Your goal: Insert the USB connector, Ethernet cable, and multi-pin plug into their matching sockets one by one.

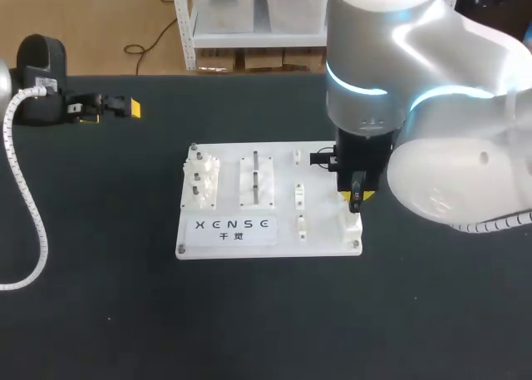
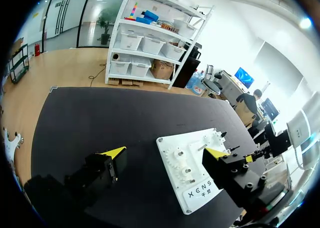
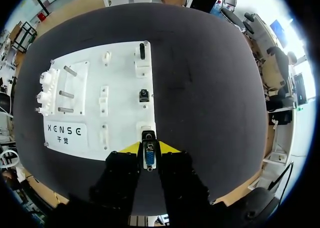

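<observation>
a white rectangular plastic board [image 1: 322,230] lies in the middle of the black cloth-covered table [image 1: 266,313], with small white fixtures standing on it in rows. the right gripper [image 1: 356,199] hangs over the board's near right corner, its yellow-tipped fingers [image 3: 167,148] clenched from both sides on a small metal-shelled multi-pin plug with a blue face [image 3: 149,157]. the plug points at a white raised socket block [image 3: 145,130] just ahead of it at the board's edge; whether the two touch i cannot tell. farther ahead along the same edge sit a small black square socket [image 3: 144,95] and then a dark upright slot in a white holder [image 3: 142,51]. the left gripper [image 1: 108,107] is well apart from the board, held up over the table's far left, its jaws released and spread wide with nothing between them.
</observation>
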Motion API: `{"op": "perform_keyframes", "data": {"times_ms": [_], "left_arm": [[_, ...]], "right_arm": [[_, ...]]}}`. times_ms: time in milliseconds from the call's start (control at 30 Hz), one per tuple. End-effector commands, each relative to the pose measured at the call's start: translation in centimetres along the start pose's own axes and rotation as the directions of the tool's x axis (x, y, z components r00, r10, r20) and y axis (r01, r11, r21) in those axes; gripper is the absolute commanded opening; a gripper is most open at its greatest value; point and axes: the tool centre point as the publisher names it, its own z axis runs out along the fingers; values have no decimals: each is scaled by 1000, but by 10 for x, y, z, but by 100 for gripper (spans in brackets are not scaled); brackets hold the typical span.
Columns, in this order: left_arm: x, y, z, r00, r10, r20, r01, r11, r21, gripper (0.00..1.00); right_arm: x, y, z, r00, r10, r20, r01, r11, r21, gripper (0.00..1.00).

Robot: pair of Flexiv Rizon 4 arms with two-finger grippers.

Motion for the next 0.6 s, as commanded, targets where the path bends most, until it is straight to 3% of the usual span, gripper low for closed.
{"op": "perform_keyframes", "data": {"times_ms": [33, 600], "left_arm": [[0, 0, 0, 1000, 0, 0, 0, 1000, 0, 100], [0, 0, 0, 1000, 0, 0, 0, 1000, 0, 100]], "right_arm": [[1, -1, 0, 1000, 1, 0, -1, 1000, 1, 0], [3, -3, -3, 1000, -1, 6, 1, 1000, 1, 0]]}}
